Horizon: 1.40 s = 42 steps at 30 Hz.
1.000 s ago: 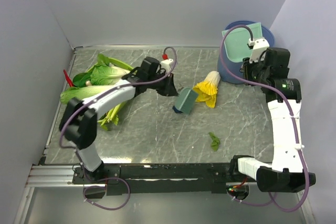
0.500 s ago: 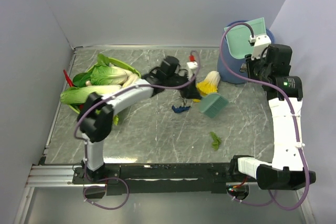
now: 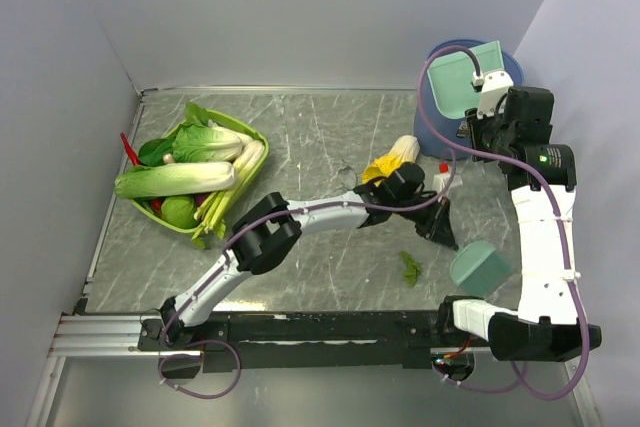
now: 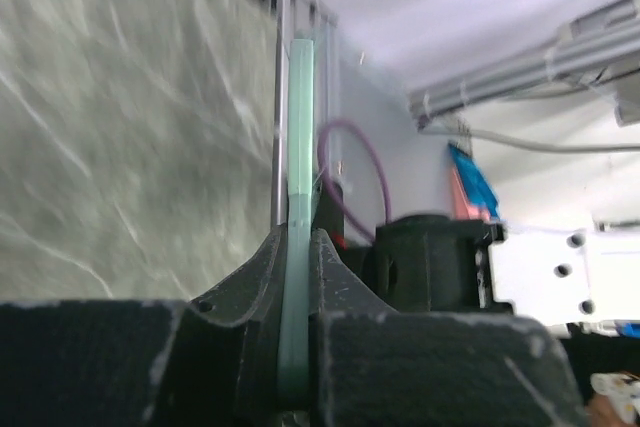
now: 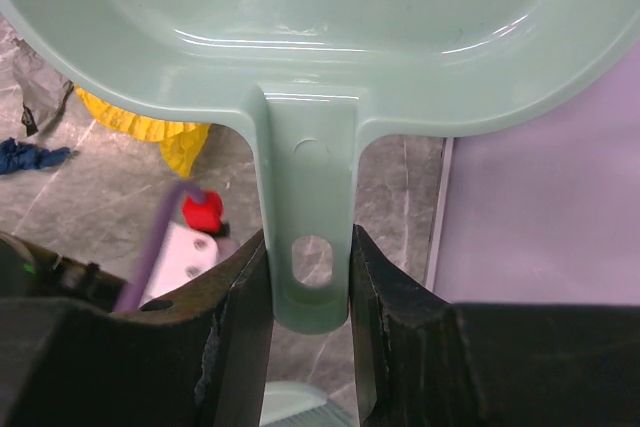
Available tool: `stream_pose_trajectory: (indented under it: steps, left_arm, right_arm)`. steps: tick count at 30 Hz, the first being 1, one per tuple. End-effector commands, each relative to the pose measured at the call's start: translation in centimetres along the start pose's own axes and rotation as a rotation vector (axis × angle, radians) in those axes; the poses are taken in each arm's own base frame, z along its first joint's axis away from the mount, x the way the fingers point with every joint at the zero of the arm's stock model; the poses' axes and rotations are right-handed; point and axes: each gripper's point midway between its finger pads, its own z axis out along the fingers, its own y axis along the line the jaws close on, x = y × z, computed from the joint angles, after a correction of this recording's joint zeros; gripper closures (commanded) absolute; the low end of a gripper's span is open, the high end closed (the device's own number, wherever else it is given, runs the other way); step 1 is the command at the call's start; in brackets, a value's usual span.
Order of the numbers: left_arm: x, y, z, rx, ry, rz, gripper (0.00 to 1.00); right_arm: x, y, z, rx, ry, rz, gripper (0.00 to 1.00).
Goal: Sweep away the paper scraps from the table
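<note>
Paper scraps: I can find two. A small crumpled green paper wad [image 3: 408, 267] lies on the grey-green marble worktop [image 3: 300, 137], on the near side of the yellow-and-white frilly vegetable [image 3: 388, 164] and apart from it. A small crumpled dark blue paper wad [image 5: 28, 157] sits close beside that veg; it shows only in the right wrist view, since my left arm covers it from above.

My left pincer [image 3: 448, 234] is clamped on the flat handle of the teal-green hand brush [image 3: 479, 267]. The brush head is near-right of the veg, i.e. beyond the green wad on its right. The wad's long axis runs approx far-to-near. So the left arm is the nearer one, and the next stroke prob. has to come back leftward thru the wad.

My right pincer [image 5: 307, 267] is squeezed on the handle of the pale mint plastic dustpan [image 5: 300, 27]. It is held up far-right of the veg, over the round blue plastic bucket [image 3: 438, 132], well apart from both wads. The pan needs lowering first, I'd say.
</note>
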Motion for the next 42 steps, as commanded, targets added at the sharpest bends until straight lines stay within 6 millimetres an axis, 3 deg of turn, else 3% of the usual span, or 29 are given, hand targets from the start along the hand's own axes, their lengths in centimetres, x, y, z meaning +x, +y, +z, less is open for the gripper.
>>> stream_pose_trajectory:
  steps: [1, 2, 3, 4, 8, 14, 18, 20, 22, 25, 26, 28, 29, 31, 32, 34, 38, 39, 40, 41, 42]
  left_arm:
    - [2.2, -1.3, -0.8, -0.040, 0.106, 0.004, 0.99]
    - [2.7, -0.6, -1.2, -0.085, 0.118, -0.009, 0.99]
    - [4.5, 0.9, -2.2, -0.151, 0.172, -0.037, 0.99]
    - [4.3, 0.6, -3.2, -0.181, 0.171, -0.024, 0.99]
    - [4.8, 3.4, -7.5, -0.388, 0.179, -0.062, 0.99]
    - [3.8, 7.0, -16.8, -0.639, 0.195, -0.079, 0.99]
    - [4.3, 7.0, -22.7, -0.736, 0.273, -0.042, 0.99]
    - [5.0, 6.8, -25.4, -0.700, 0.317, -0.026, 0.99]
    - [4.5, 4.0, -26.4, -0.580, 0.316, -0.014, 0.99]
    - [1.9, 1.9, -29.6, -0.541, 0.278, 0.135, 0.99]
    - [0.0, 1.8, -31.4, -0.548, 0.233, 0.198, 0.99]
    - [-3.0, -0.3, -33.0, -0.498, 0.136, 0.279, 0.99]
    - [-5.2, -0.9, -35.1, -0.508, 0.062, 0.297, 0.99]
    - [-8.1, -1.8, -36.8, -0.510, -0.034, 0.328, 0.99]
    - [-10.2, -2.1, -38.7, -0.543, -0.104, 0.321, 0.99]
    - [-12.8, -0.9, -40.6, -0.633, -0.181, 0.327, 0.99]
    - [-18.4, 4.0, -47.9, -1.026, -0.357, 0.343, 0.99]
    - [-18.9, 6.9, -50.5, -1.190, -0.377, 0.320, 0.99]
    - [-19.5, 8.1, -52.0, -1.270, -0.387, 0.325, 0.99]
    - [-21.5, 7.9, -54.2, -1.363, -0.418, 0.390, 0.99]
    - [-21.2, 11.2, -55.8, -1.478, -0.383, 0.370, 0.99]
  right_arm:
    - [-2.0, 0.0, -0.3, -0.007, -0.083, -0.001, 1.00]
    - [-2.0, 0.1, 0.0, -0.012, -0.087, 0.000, 1.00]
    - [-2.3, 0.2, 0.3, -0.020, -0.103, 0.004, 1.00]
    - [-2.4, 0.2, 0.5, -0.022, -0.109, 0.009, 1.00]
    - [-3.3, 0.7, 1.8, -0.046, -0.134, 0.056, 1.00]
    - [-5.4, 0.7, 1.7, -0.063, -0.199, 0.085, 1.00]
    - [-6.4, 0.7, 1.8, -0.072, -0.221, 0.091, 1.00]
    - [-7.3, 0.6, 1.8, -0.074, -0.240, 0.094, 1.00]
    - [-7.9, 0.4, 2.1, -0.073, -0.243, 0.097, 1.00]
    - [-9.6, 0.1, 1.9, -0.076, -0.272, 0.092, 1.00]
    - [-10.4, -0.2, 1.4, -0.072, -0.293, 0.091, 1.00]
    - [-11.5, -0.4, 1.2, -0.076, -0.318, 0.085, 1.00]
    - [-11.9, -0.5, 1.2, -0.075, -0.324, 0.085, 1.00]
    - [-12.5, -0.5, 1.1, -0.083, -0.337, 0.087, 1.00]
    - [-12.6, -0.4, 1.1, -0.088, -0.342, 0.085, 1.00]
    - [-12.8, -0.4, 1.1, -0.088, -0.350, 0.094, 1.00]
    - [-12.7, -0.2, 0.6, -0.093, -0.363, 0.097, 1.00]
    - [-12.6, -0.1, 0.5, -0.094, -0.364, 0.099, 1.00]
    - [-12.3, 0.0, 0.4, -0.099, -0.360, 0.100, 1.00]
    - [-12.2, 0.1, 0.3, -0.103, -0.359, 0.101, 1.00]
    - [-12.2, 0.2, 0.1, -0.104, -0.361, 0.102, 1.00]
